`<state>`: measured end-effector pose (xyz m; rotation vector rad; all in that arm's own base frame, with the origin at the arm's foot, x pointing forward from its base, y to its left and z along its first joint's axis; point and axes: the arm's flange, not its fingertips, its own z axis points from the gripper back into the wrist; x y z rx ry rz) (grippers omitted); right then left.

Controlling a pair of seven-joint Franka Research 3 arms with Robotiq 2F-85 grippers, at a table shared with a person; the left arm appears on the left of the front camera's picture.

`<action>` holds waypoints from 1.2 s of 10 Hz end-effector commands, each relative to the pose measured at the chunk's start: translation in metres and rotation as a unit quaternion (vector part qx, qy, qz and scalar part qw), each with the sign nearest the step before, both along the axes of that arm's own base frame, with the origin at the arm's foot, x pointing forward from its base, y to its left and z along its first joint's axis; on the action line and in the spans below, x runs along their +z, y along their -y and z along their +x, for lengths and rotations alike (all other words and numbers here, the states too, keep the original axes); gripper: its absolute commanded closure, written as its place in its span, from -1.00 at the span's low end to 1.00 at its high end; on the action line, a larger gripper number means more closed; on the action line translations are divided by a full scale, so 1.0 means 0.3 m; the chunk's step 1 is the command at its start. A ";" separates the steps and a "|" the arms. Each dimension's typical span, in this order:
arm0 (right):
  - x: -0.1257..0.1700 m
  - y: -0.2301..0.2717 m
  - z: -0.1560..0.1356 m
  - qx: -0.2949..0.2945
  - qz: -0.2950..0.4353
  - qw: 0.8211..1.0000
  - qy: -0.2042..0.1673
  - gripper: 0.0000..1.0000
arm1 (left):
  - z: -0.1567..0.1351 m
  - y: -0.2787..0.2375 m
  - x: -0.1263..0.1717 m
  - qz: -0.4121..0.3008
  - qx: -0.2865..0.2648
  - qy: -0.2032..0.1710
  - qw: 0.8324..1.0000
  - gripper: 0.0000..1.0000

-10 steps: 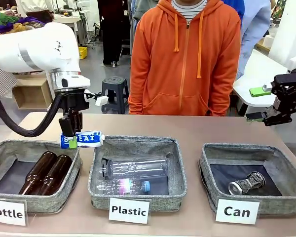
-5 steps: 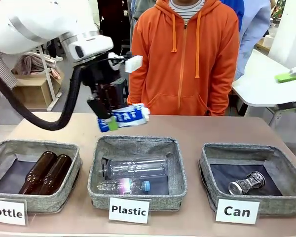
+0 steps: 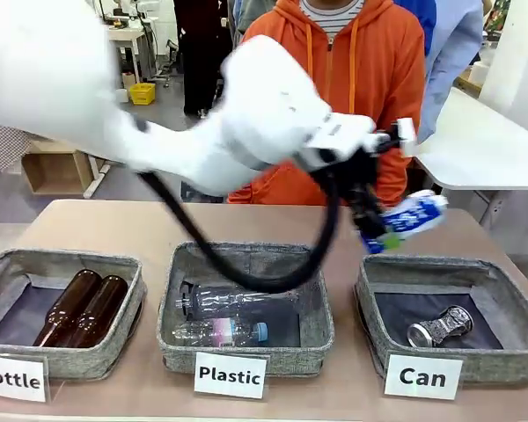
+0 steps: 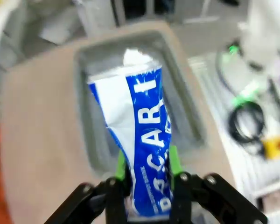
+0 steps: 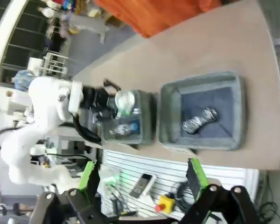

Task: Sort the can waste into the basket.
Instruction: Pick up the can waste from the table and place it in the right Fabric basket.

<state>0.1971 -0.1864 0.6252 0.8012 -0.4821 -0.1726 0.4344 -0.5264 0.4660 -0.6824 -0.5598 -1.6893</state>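
Left gripper (image 3: 376,230) carries the blue can (image 3: 409,218) from beside the Bottle basket (image 3: 9,265) across to above the Can basket (image 3: 510,303); right gripper (image 5: 140,184) has withdrawn from it.

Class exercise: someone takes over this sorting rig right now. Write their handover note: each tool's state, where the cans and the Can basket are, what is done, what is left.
Left tool: shut on the blue can, carried in the air above the far left edge of the Can basket.
Right tool: open, holding nothing, off to the side.
Done: silver can lies in the Can basket.
Left: move over the basket, release the blue can, withdraw.
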 end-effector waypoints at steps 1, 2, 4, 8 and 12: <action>-0.114 0.008 -0.012 0.018 -0.049 0.999 -0.016 -1.00 | 0.113 0.312 0.042 0.023 -0.046 -0.041 0.998 0.22; 0.000 0.000 0.000 0.000 0.000 1.000 0.000 -1.00 | 0.119 0.428 0.008 0.045 -0.070 -0.058 0.995 0.22; 0.000 0.000 0.000 0.000 0.000 1.000 0.000 -1.00 | 0.041 0.255 -0.064 0.014 -0.023 -0.030 0.999 0.22; 0.000 0.000 0.000 0.000 0.000 1.000 0.000 -1.00 | 0.078 0.318 -0.078 0.030 -0.028 -0.038 0.998 0.22; 0.000 0.000 0.000 0.000 0.000 1.000 0.000 -1.00 | 0.066 0.316 -0.109 0.050 -0.057 -0.035 0.997 -1.00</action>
